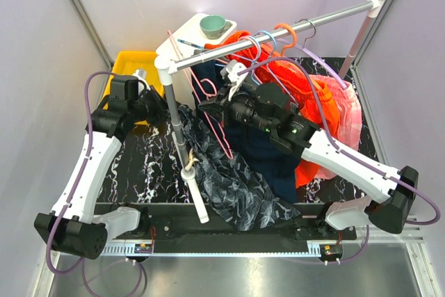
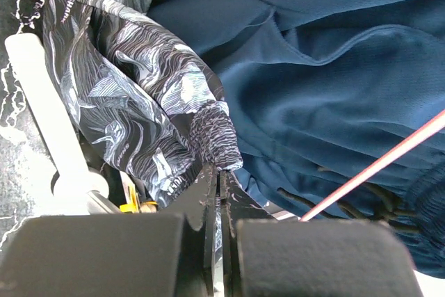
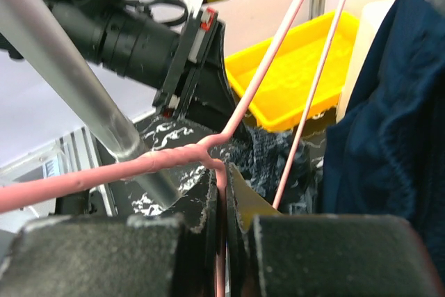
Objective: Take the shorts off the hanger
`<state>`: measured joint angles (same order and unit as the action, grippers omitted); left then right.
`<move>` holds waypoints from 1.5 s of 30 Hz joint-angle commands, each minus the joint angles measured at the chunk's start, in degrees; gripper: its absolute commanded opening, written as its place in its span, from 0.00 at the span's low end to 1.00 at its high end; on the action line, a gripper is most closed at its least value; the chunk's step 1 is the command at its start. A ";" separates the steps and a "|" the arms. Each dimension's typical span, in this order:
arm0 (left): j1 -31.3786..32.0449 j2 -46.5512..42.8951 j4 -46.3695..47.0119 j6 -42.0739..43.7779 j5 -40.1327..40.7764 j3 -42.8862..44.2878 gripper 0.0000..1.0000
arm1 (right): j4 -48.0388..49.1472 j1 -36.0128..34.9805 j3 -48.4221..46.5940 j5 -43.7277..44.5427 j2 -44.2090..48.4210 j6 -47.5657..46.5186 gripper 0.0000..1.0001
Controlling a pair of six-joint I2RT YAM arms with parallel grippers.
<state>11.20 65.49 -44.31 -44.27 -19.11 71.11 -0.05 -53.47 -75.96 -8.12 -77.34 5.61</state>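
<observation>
The dark leaf-print shorts (image 1: 222,172) hang in a heap from beside the rack post down to the table's front edge. My left gripper (image 1: 167,110) is shut on their elastic waistband (image 2: 215,140), which sits right at its fingertips. The pink wire hanger (image 1: 217,135) slants down in front of the rack. My right gripper (image 1: 208,106) is shut on the hanger's wire just below the twisted neck (image 3: 174,158). The shorts' fabric (image 3: 268,154) shows behind that wire. A pink wire stretch (image 2: 375,168) crosses the left wrist view.
A plain navy garment (image 1: 264,158) and a bright orange one (image 1: 299,81) hang from the silver rail (image 1: 278,36). The rack's grey post (image 1: 182,137) stands between the arms. A yellow bin (image 1: 128,67) sits at the back left, a white tray with a green bowl (image 1: 212,27) behind.
</observation>
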 commanded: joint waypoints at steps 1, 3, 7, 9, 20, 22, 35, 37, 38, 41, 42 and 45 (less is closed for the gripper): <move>0.05 -1.42 3.80 -1.08 -1.63 0.08 0.00 | 1.92 -0.32 -3.41 2.15 2.88 -0.78 0.00; -0.04 -1.07 3.97 -0.91 -1.02 0.69 0.00 | 0.41 -0.32 -1.92 1.44 4.82 0.19 0.00; 0.05 -0.28 3.89 0.24 0.22 3.15 0.00 | -8.00 -0.32 -1.37 0.56 9.13 3.52 0.00; 0.05 -0.02 3.89 0.33 1.00 4.47 0.00 | -11.62 -0.32 -3.39 1.17 9.40 4.93 0.00; 0.05 -1.50 4.06 -0.47 2.68 5.88 0.00 | -27.10 -0.32 -20.09 3.81 3.43 11.44 0.00; 0.05 -2.30 3.97 -0.64 3.29 5.44 0.00 | -28.50 -0.40 -22.73 5.30 1.94 12.14 0.00; 0.05 -7.13 3.71 -0.55 5.93 2.81 0.00 | -33.52 -0.32 -32.23 12.51 -3.25 17.33 0.00; 0.05 -7.66 3.71 -0.55 6.02 2.37 0.00 | -33.43 -0.14 -32.67 12.52 -3.34 17.60 0.00; 0.05 -7.84 3.71 -0.55 6.11 2.19 0.00 | -33.43 -0.40 -32.84 12.51 -3.34 17.60 0.00; 0.05 -8.37 3.71 -0.73 6.11 1.58 0.00 | -34.92 -0.23 -34.85 13.74 -4.13 17.95 0.00; 0.05 -8.54 3.80 -0.82 6.11 1.49 0.00 | -36.23 -0.32 -35.48 13.83 -5.18 17.95 0.00; 0.05 -8.98 3.71 -0.90 5.49 1.31 0.00 | -37.12 -0.32 -36.71 13.66 -6.15 18.47 0.00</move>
<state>11.20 58.30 -44.10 -44.73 -13.69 72.47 -36.38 -53.54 -109.51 3.64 -81.97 22.98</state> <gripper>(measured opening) 0.012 0.067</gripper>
